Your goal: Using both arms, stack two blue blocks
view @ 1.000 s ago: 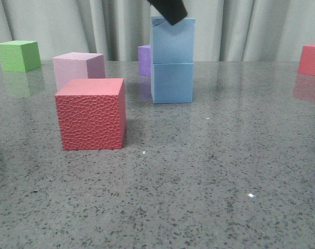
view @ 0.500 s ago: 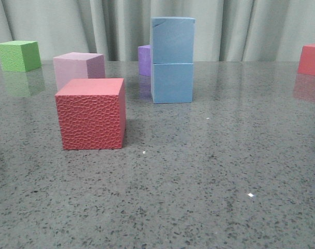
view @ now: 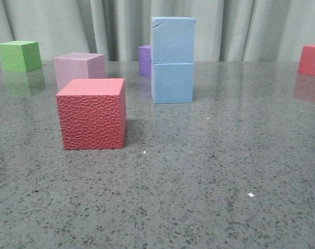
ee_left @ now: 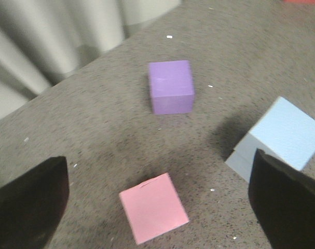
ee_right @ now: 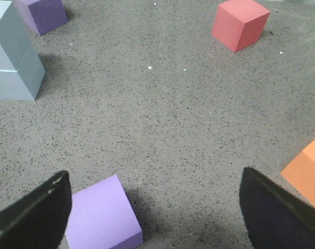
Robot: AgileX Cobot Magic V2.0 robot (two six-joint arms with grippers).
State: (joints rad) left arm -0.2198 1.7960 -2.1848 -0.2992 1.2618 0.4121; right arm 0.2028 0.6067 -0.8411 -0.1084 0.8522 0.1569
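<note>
Speckled grey stone counter (view: 199,181) up front, with a textured red cube (view: 92,114) sitting nearest the camera. Behind it is a pale pink cube (view: 78,68), and past that the two blue blocks (view: 172,59), one squarely on top of the other, mid-counter with a darker purple cube (view: 145,60) just behind them. Green cube (view: 19,55) far left, another red cube (view: 311,59) far right.

Those blue ones look like smooth foam, so I'd guess light, a bit squishy and easy to nudge. If they need regripping, I'd pinch two opposite flat side faces around the middle and go gentle, since a knock would probably topple the top one.

Left claw (ee_left: 157,202) is spread wide with nothing in it, looking down over the stack, a pink cube and the purple one. Right claw (ee_right: 157,207) is also spread and empty, well apart from the stack.

Versus a second ago: the black claw tip that was at the top block's upper edge is gone from the front view. Stack hasn't shifted.
</note>
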